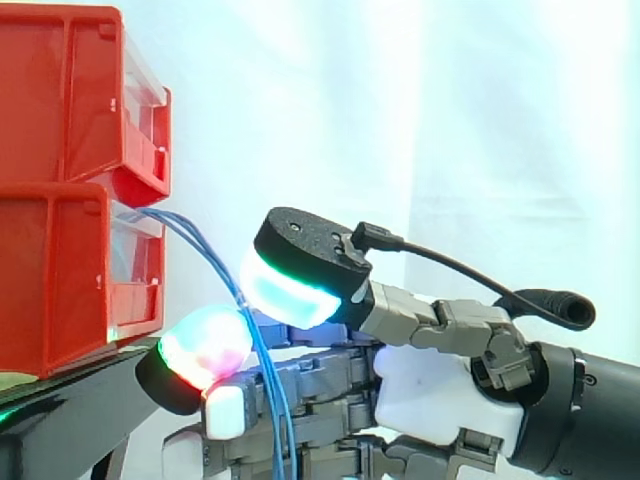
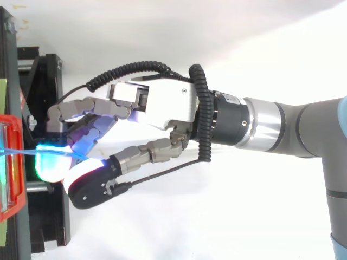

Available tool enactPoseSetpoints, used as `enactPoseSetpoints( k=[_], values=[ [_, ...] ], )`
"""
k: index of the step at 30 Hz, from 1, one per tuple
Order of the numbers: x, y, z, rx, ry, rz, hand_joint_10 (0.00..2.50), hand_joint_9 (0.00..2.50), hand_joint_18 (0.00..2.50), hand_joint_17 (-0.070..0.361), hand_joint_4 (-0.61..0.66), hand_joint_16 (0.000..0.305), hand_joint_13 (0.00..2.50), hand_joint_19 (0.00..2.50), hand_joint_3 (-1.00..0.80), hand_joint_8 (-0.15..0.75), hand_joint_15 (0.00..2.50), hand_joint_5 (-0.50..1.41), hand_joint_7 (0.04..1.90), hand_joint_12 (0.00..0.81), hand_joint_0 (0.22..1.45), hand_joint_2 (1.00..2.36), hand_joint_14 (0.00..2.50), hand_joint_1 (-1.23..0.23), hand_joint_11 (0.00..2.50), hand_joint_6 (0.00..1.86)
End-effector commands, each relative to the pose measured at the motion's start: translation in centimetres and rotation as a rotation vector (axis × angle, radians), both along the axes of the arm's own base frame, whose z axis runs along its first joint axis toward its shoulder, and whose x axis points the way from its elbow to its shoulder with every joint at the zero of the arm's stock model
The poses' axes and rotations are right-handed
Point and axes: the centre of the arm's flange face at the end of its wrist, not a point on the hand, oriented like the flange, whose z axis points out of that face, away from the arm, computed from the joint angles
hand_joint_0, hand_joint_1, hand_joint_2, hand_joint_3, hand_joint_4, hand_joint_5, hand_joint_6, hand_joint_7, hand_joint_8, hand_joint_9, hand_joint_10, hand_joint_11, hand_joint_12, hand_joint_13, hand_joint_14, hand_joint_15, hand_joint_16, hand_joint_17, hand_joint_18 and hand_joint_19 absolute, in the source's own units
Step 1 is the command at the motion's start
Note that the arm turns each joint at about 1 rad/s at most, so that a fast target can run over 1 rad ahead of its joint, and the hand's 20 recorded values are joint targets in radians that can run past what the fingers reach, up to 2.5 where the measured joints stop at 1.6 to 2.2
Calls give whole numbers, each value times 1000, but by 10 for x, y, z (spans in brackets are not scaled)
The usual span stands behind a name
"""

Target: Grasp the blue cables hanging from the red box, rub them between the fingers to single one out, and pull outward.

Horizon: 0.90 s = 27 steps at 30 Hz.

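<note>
The upper bin (image 1: 70,100) sits on the lower bin (image 1: 60,280), both on the stand (image 1: 70,410) ahead of the hand (image 1: 440,390). The cables (image 1: 190,232) leave the lower bin's front and hang between the hand's thumb and fingers, pinched there. Behind the hand hangs the curtain (image 1: 450,120).

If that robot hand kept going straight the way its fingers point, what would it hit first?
Probably the front of the lower red bin, just past the blue cables the robot hand pinches; the black stand lies close below, and depth is unclear.
</note>
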Motion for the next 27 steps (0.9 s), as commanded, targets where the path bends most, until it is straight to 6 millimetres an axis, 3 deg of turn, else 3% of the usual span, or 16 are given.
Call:
enactPoseSetpoints(
  k=[1, 9, 18, 27],
  values=[
    [0, -3, 0, 1, 1, -3, 18, 984, 552, 115, 185, 51, 774, 418, -355, 274, 411, -64, 1302, 367, 616, 1010, 16, -658, 554, 500],
    [-5, -14, 7, -7, 38, -18, 20, 980, 565, 117, 191, 52, 779, 427, -377, 276, 422, -67, 1286, 368, 603, 1009, 17, -659, 560, 501],
    [-8, -17, 1, -12, 87, -23, 18, 986, 570, 117, 184, 52, 783, 429, -369, 275, 422, -65, 1296, 367, 602, 1009, 18, -662, 563, 501],
    [-9, -17, 20, -20, 75, -29, 18, 992, 576, 117, 183, 52, 788, 427, -371, 277, 422, -62, 1322, 369, 606, 1009, 17, -670, 559, 501]
  ],
)
